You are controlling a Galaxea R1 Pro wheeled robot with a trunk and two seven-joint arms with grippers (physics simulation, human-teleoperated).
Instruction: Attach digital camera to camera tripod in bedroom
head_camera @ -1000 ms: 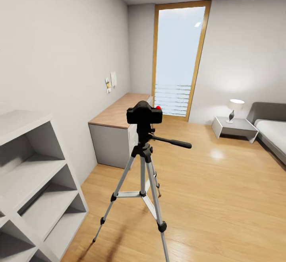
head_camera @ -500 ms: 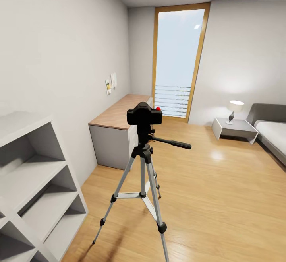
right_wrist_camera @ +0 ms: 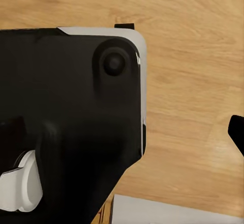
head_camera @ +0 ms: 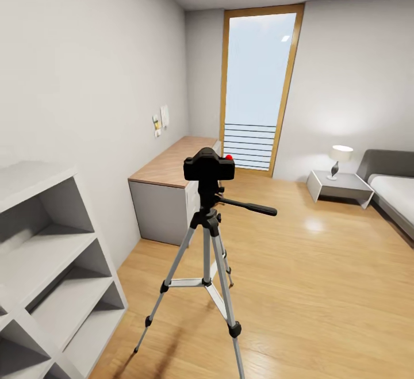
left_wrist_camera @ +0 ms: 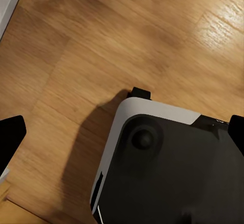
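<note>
A: Both end effectors point down at the floor. On the left end effector [left_wrist_camera: 122, 137] I see two black fingertips [left_wrist_camera: 11, 137] at opposite edges of its wrist view, far apart, with nothing between them, so it stands wide open and empty.

B: And the right one?

A: For the right end effector [right_wrist_camera: 237, 135] two black fingertips are in its wrist view, at opposite edges. It is wide open. Nothing is seen in its hold.

B: What lies under them?

A: A black and white robot base [left_wrist_camera: 168, 168] on the light wood floor [head_camera: 322, 287].

B: Where is the camera?

A: In the head view, the camera [head_camera: 209, 167] sits on top of the tripod [head_camera: 208, 264], upright, red button up. The tripod stands on the floor with three legs spread, and its black pan handle goes out to the right.

B: What is around it?

A: Behind the tripod is the bench [head_camera: 172, 167] along the left wall. A grey shelf [head_camera: 52, 264] is near, at the left. The tall window [head_camera: 257, 88] is at the far wall. At the right are a lamp [head_camera: 340, 158] on a low nightstand [head_camera: 340, 186], and just beside that the bed [head_camera: 397, 186].
</note>
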